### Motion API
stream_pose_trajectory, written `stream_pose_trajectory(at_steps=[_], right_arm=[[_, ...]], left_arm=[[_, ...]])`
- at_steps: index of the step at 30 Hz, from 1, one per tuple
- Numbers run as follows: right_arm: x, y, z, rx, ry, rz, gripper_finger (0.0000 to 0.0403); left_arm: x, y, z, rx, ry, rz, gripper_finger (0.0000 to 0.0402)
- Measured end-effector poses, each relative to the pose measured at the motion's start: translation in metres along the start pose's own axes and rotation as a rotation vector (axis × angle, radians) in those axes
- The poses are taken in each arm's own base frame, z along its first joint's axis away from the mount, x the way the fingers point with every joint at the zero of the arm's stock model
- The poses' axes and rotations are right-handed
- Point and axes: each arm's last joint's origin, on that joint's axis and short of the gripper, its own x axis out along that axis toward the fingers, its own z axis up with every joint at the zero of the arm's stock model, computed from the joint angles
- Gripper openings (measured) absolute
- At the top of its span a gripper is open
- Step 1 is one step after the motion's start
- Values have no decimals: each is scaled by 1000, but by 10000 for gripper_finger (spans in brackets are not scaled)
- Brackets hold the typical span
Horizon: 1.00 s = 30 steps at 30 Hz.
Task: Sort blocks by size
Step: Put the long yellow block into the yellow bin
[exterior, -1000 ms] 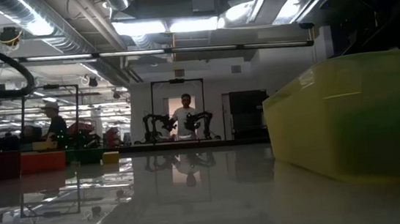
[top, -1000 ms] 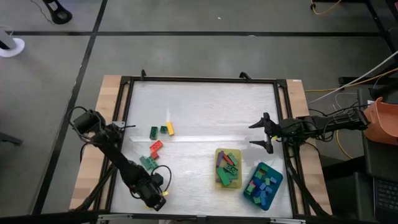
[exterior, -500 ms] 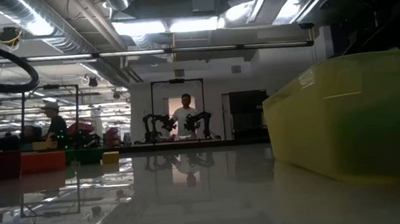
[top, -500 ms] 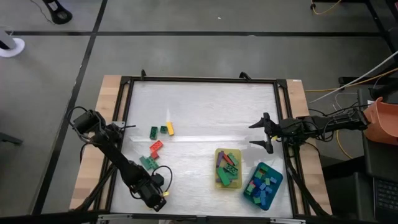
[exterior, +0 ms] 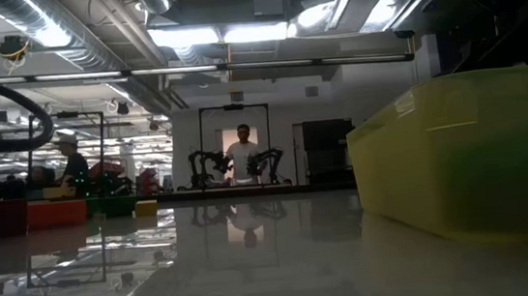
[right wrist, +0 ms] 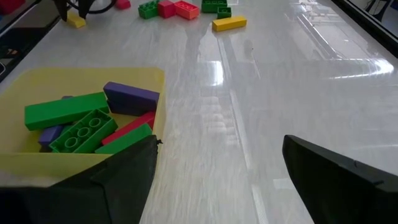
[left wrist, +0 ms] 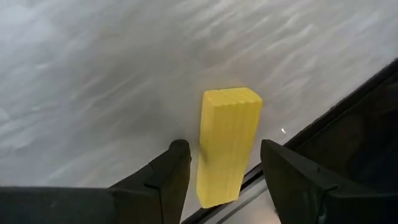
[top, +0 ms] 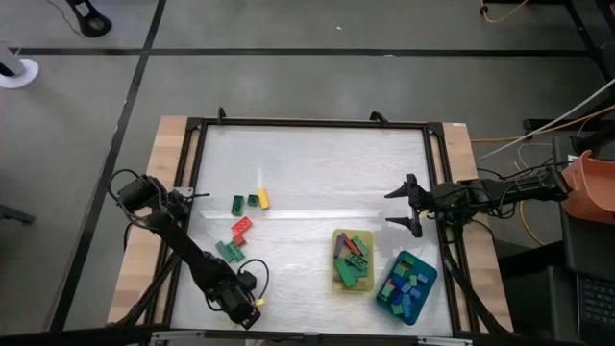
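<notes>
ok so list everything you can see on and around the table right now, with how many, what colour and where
Loose blocks on table: about six; green, red, yellow; left-centre.
Yellow block: one, at the table's near-left edge, between the left gripper's fingers, which do not touch it.
Yellow tray: one, near-right, holding longer green, purple and red blocks.
Teal tray: one, right of the yellow tray, holding small blue and green blocks.
Table: one, pale top, black frame.
People: a few, far off in the room.
Left gripper: open, near-left edge.
Right gripper: open, right side, above the trays.
</notes>
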Motion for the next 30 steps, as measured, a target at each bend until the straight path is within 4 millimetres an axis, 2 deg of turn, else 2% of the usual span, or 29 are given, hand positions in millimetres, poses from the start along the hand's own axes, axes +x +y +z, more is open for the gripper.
stream_pose_trajectory(at_steps=[10, 20, 27, 30], right_arm=[[0, 0, 0, 0, 2, 0, 344], [0, 0, 0, 0, 2, 0, 344], [0, 0, 0, 0, 2, 0, 344], [0, 0, 0, -1, 2, 0, 344]], left_arm=[[1, 2, 4, -77, -7, 17, 166], [9, 3, 30, -159, 17, 53, 122], [6, 1, 42, -206, 45, 34, 81], [1, -3, 48, -183, 28, -7, 80]])
